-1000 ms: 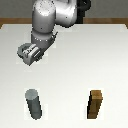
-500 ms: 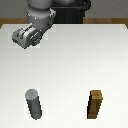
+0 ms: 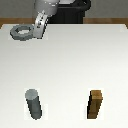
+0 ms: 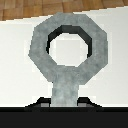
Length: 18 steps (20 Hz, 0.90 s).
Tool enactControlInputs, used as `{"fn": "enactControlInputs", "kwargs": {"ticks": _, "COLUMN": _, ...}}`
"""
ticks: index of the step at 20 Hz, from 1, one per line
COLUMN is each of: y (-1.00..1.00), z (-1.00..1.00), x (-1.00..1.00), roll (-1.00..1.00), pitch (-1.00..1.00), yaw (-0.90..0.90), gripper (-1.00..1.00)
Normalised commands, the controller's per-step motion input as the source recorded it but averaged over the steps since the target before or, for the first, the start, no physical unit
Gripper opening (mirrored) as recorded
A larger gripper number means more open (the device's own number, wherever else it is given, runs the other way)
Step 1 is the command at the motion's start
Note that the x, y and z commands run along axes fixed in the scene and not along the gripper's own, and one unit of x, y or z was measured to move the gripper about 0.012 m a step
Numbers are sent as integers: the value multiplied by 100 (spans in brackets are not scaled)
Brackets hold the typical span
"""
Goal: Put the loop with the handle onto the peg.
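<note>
One robot arm reaches over a white table (image 3: 70, 60) in a simulated scene. Its gripper (image 3: 38, 31) sits near the table's far edge, at about eleven o'clock in the exterior view, and is closed on the stubby handle of the loop with the handle (image 3: 21, 32). The grey ring juts out from the fingers toward the exterior view's left, held roughly level, apparently clear of the table surface.

Seen from the wrist view, the loop with the handle (image 4: 69, 46) fills most of the picture: a faceted grey ring with a round hole, its short handle running back into the dark gripper body, where the fingers show on either side of it. White tabletop lies behind it, with a strip of wooden floor (image 4: 75, 7) beyond the table's edge.

Near the front of the table, at about seven o'clock in the exterior view, stands the peg (image 3: 33, 104), an upright grey cylinder, well apart from the ring. At about five o'clock stands a brown wooden block (image 3: 96, 104), square-sided and upright, level with the peg and well apart from it. A dark robot base (image 3: 70, 11) sits at twelve o'clock behind the table.
</note>
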Motion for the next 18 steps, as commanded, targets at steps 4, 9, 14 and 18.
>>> {"fn": "enactControlInputs", "kwargs": {"ticks": 4, "y": 0, "z": 0, "x": 0, "roll": 0, "pitch": 0, "yaw": 100, "gripper": -100}}
{"fn": "enactControlInputs", "kwargs": {"ticks": 9, "y": 0, "z": 0, "x": 0, "roll": 0, "pitch": 0, "yaw": 100, "gripper": -100}}
{"fn": "enactControlInputs", "kwargs": {"ticks": 14, "y": 0, "z": 0, "x": 20, "roll": 0, "pitch": 0, "yaw": 12, "gripper": -100}}
{"fn": "enactControlInputs", "kwargs": {"ticks": 18, "y": 0, "z": 0, "x": 75, "roll": 0, "pitch": 0, "yaw": 0, "gripper": -100}}
